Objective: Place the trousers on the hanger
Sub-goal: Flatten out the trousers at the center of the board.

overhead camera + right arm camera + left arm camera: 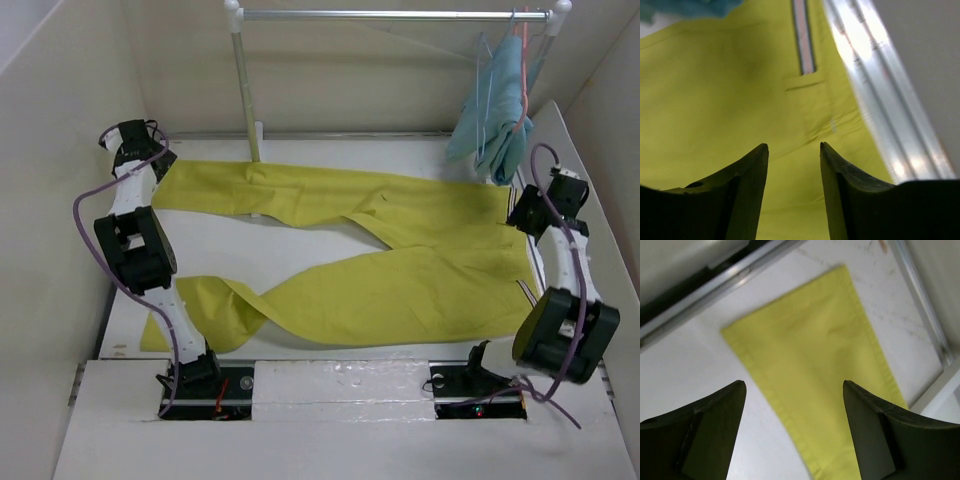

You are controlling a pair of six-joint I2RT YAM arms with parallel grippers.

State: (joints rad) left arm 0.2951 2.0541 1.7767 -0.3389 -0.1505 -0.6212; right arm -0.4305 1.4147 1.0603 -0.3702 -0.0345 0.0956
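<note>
The mustard yellow-green trousers [400, 250] lie flat on the white table [230, 245], waist at the right and both legs running left. My left gripper [155, 165] is open and empty above the far leg's cuff; in the left wrist view [794, 385] the cuff [825, 355] lies between and beyond the fingers. My right gripper [525, 212] is open and empty over the waist end; in the right wrist view [794, 146] it hovers over yellow cloth [715, 100] near the striped waistband [803, 35]. The pale-blue wire hanger [481, 80] hangs on the rail at the far right.
A metal rail [400, 15] on a pole [243, 90] spans the back. A pink hanger [522, 60] with a light-blue cloth [495, 110] hangs beside the wire hanger; the cloth also shows in the right wrist view [690, 6]. White walls close in left and right.
</note>
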